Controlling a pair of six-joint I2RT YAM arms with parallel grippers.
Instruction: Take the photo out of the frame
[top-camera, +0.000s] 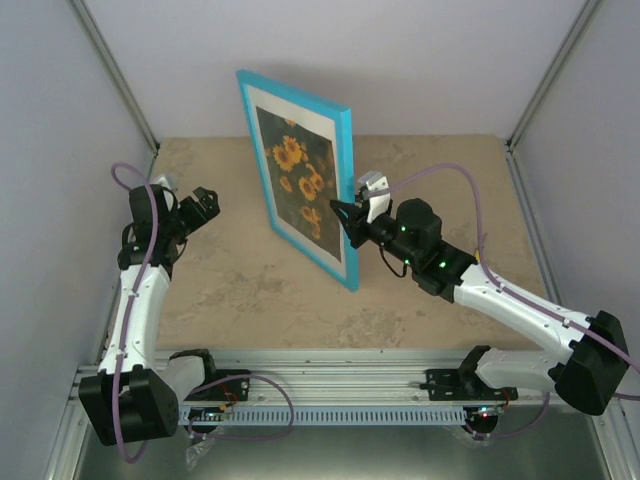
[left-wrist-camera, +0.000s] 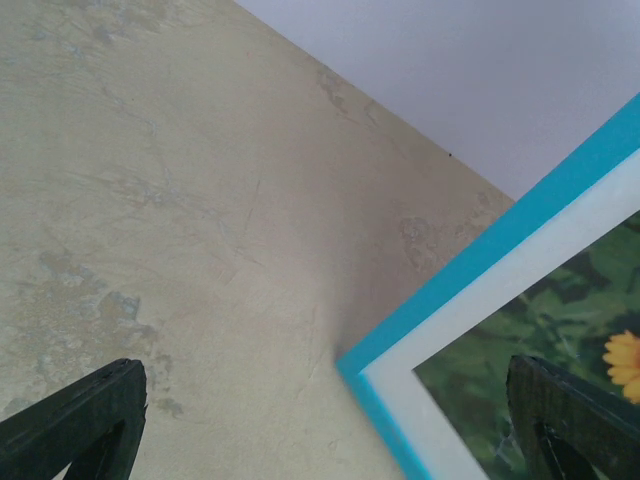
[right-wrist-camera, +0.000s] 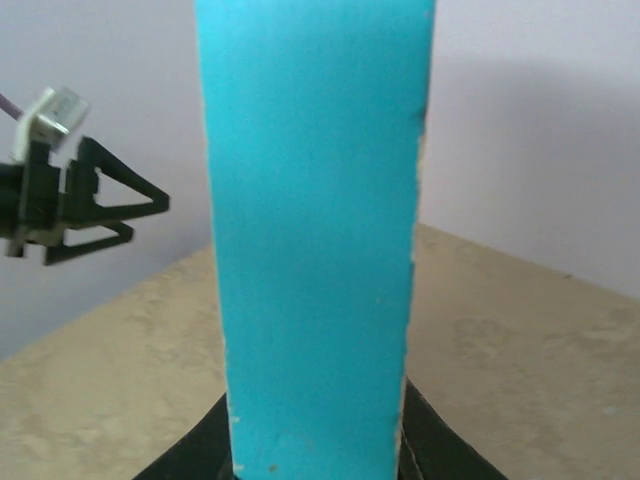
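Two arms are flanking the frame, which is being held up at a tilt at the centre of the overhead view, above the worktop. The right jaws are pinching its turquoise side edge (in the wrist view that edge is filling the middle, with a dark finger on either side). The left jaws are spread wide at the left of the view, apart from the frame and facing its front. The photo is sitting inside, bordered by a white mat, so this looks like the step of laying the frame down. Next, I judge, the right jaws are going to lay the frame flat on its back, with the left jaws staying clear.
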